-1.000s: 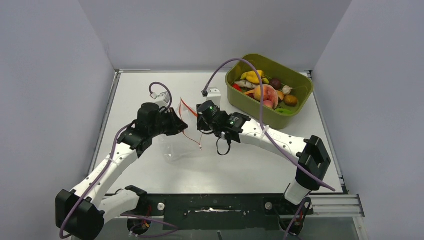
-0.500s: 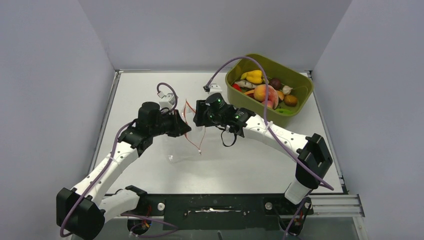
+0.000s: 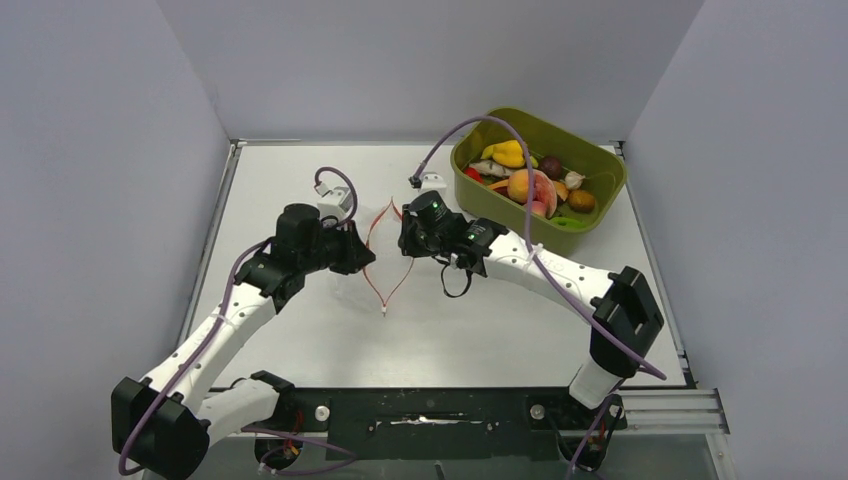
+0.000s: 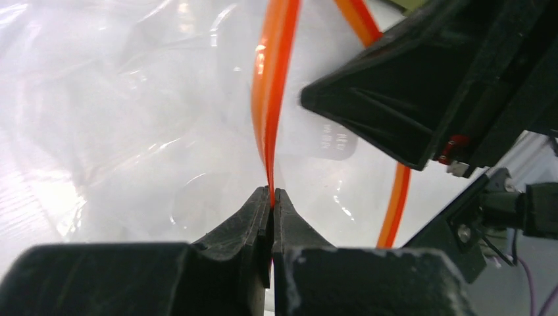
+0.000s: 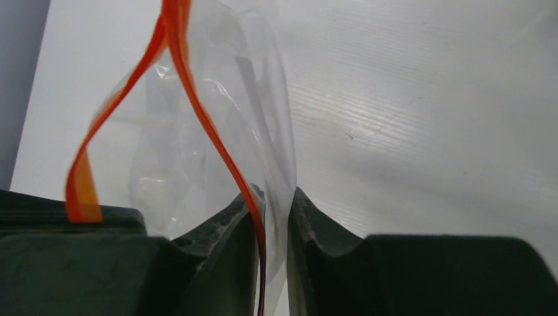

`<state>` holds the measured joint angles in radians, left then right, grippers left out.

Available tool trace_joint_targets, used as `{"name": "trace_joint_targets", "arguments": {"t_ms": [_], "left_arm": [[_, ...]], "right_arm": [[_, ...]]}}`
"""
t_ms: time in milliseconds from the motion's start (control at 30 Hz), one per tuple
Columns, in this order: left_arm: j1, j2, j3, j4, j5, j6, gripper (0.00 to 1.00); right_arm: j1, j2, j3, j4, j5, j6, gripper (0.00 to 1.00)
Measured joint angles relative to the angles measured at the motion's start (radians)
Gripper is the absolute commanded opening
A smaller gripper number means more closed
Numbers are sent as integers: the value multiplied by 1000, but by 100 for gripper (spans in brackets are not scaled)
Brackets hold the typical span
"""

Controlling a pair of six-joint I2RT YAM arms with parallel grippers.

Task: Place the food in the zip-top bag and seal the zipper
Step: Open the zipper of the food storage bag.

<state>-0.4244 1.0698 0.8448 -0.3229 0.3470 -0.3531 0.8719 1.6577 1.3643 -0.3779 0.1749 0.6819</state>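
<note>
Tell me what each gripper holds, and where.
Only the left gripper holds the zip-top bag by its zipper: it pinches one lip of the mouth, the right gripper is still closing on the opposite lip.

- The place was a robotics lab, set up as a closed test cell.
- Plain grey panels [image 3: 430,60] boxed in a white table [image 3: 480,335] on three sides.
- A white left arm [image 3: 225,320] and right arm [image 3: 560,275] stood bolted to a black plate [image 3: 430,422] at the table's near edge.
- Purple cables [image 3: 470,122] ran bare along both arms.
- Toy food [image 3: 530,185] lay heaped in an olive tub [image 3: 560,127].
</note>
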Motion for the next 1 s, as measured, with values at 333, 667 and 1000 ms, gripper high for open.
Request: {"name": "trace_joint_targets", "arguments": {"t_ms": [333,667,1000], "left_arm": [[0,3,127,-65,-239,2,1],[0,10,60,-33,-219,12,0],[0,-80,-58,72,-268,73,0]], "right_arm": [[33,-14,-48,-30,171,97,18],[74,-67,-116,18,270,150,15],[58,-100,-203,66,260,173,23]]}}
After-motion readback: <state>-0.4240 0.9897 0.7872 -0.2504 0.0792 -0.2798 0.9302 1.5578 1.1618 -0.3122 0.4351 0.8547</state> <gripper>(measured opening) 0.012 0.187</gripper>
